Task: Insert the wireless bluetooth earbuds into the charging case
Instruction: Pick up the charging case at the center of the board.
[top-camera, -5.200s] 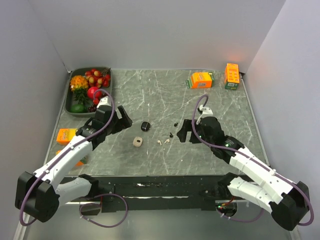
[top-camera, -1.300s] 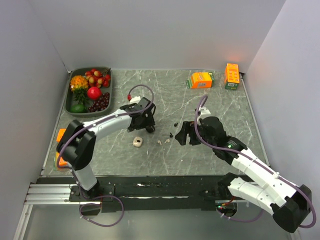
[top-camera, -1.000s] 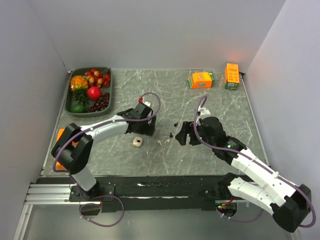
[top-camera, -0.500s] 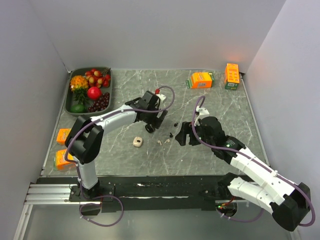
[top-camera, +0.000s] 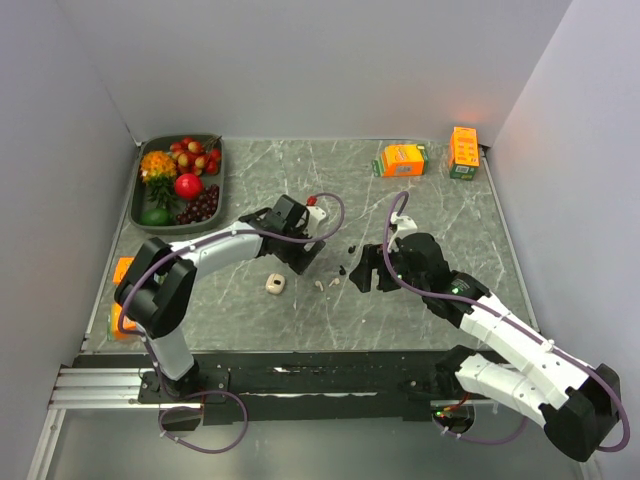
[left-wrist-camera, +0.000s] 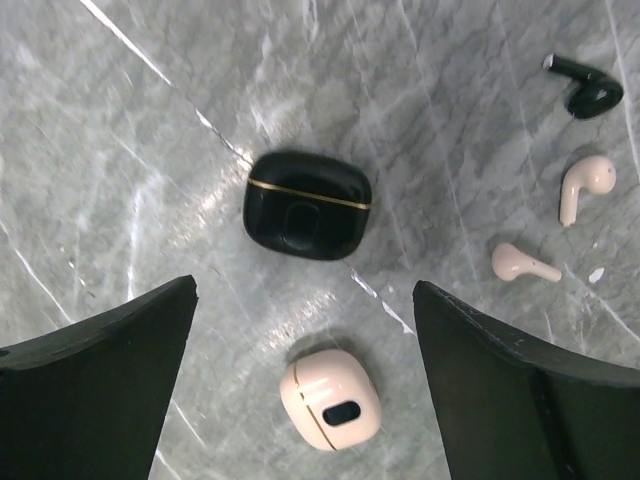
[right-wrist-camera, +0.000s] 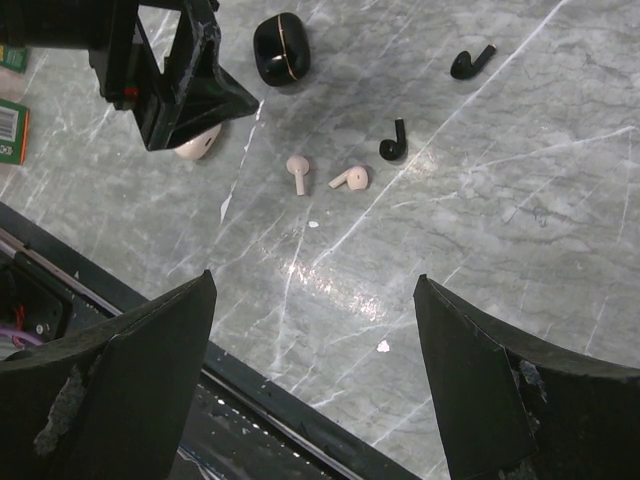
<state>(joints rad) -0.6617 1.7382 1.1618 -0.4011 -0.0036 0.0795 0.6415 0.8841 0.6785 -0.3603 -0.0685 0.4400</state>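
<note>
**While the left end effector (left-wrist-camera: 305, 290) is hovering open over the black charging case (left-wrist-camera: 307, 204), four buds are lying loose on the bench (left-wrist-camera: 150, 150)**

Seen from the left wrist camera, the left end effector's two dark fingers (left-wrist-camera: 100, 370) are spreading wide and gripping nothing. The black charging case is lying flat on the grey marbled bench just beyond the gap between them, with a thin gold line running across it. A pale charging case (left-wrist-camera: 329, 399) is sitting just beside the black one, not touching it, on the side toward the arm bases.

The wireless bluetooth earbuds (left-wrist-camera: 582, 183) are all lying on the bench to the right of the black charging case, apart from it and from one another. Two pale buds (right-wrist-camera: 297, 170) are resting near each other, closer to the arm bases. Two black buds (right-wrist-camera: 393, 142) are lying farther out to the right.

Beyond the buds, still to the right of the black charging case, the right end effector (right-wrist-camera: 315, 280) is hanging above the bench. Its fingers are standing wide apart and holding nothing.

Well away from the black charging case, a dark tray (top-camera: 136, 205) of fruit is sitting at the back left. Two orange boxes (top-camera: 402, 159) are standing at the back right.
</note>
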